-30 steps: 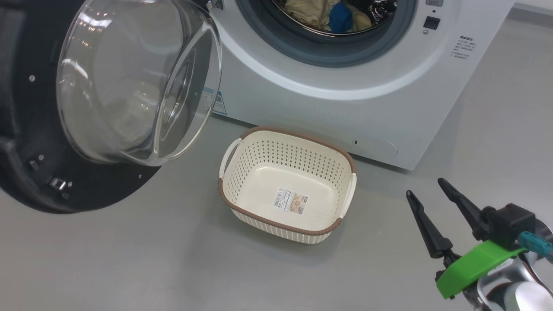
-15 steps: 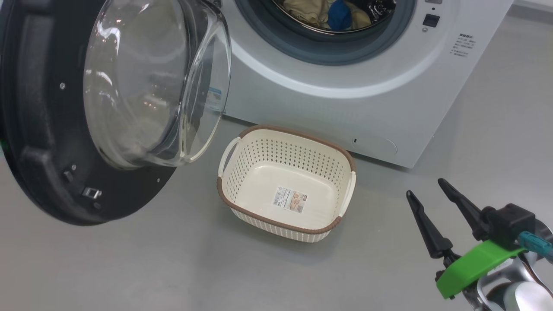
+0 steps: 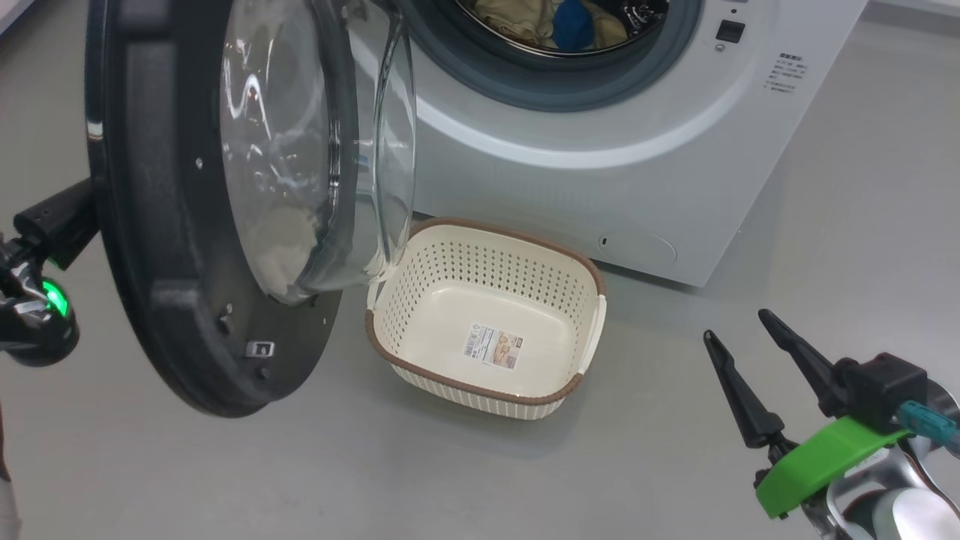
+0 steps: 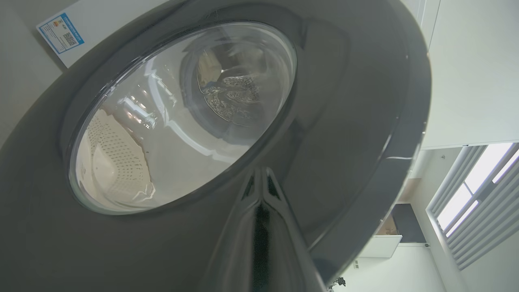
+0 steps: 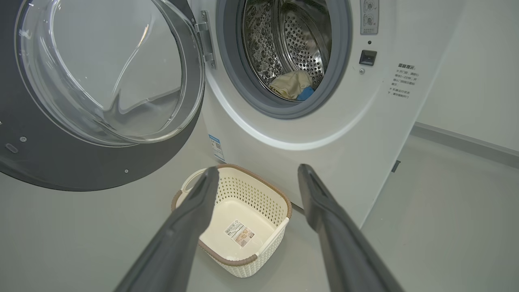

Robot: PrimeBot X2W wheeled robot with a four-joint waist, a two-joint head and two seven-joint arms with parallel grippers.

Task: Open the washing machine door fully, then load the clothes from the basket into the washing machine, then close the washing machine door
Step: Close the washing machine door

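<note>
Left fingers (image 4: 261, 190) are pressed together and empty, tips at the glossy outer face of the washing machine door (image 3: 150, 247). Right fingers (image 3: 739, 397) hang spread wide at the lower right, holding nothing. Since a second ago the door has swung from facing the head camera to nearly edge-on. Its glass bowl now points right, above the left handle of the basket (image 3: 487, 401), which stands empty on the floor before the washing machine (image 3: 600, 187). The clothes (image 3: 525, 15) lie in the drum.

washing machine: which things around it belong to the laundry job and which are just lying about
Job: washing machine, washing machine door, clothes in the drum, basket.
Not the job: blue sticker, paper label, window blinds.
</note>
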